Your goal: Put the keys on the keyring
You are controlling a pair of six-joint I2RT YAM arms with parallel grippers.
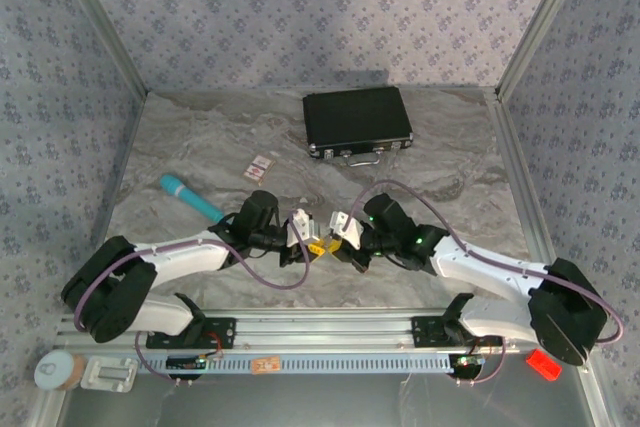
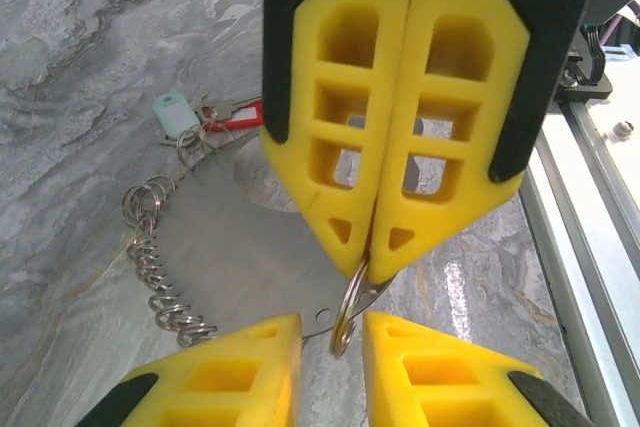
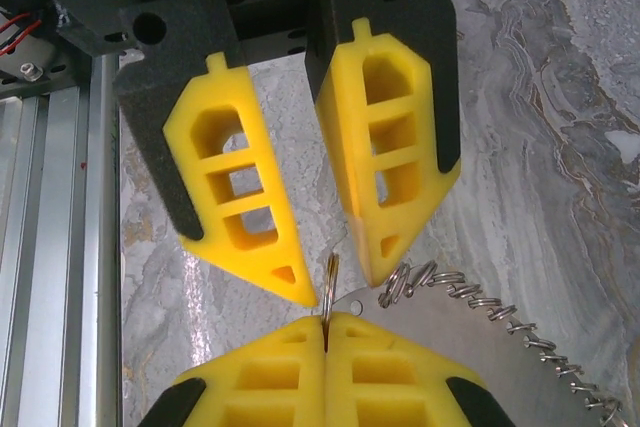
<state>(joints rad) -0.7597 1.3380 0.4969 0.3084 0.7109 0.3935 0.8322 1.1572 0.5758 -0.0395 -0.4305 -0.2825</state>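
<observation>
The keyring (image 2: 348, 305) stands on edge above the table (image 2: 80, 67), its upper arc nipped between the tips of the right gripper (image 3: 326, 325), whose two fingers are pressed flat together on it. The left gripper (image 2: 332, 339) faces it from the other side, fingers spread, one tip on each side of the ring's lower arc. Whether either tip touches the wire cannot be told.

The ring sits at the curved rim of a thin flat metal plate (image 2: 250, 237), close by a small hole in it. A chain (image 2: 150, 247) of little wire rings starts just beside the keyring and runs along the plate's edge. At its far end, lying on the table well away from both grippers, is a bunch with small metal keys (image 2: 215, 105), a red tag (image 2: 243, 117) and a pale green tag (image 2: 175, 115).

In the top view the two grippers meet tip to tip near the front middle of the table. A teal stick (image 1: 190, 197) lies to the left and a black case (image 1: 357, 122) at the back.
</observation>
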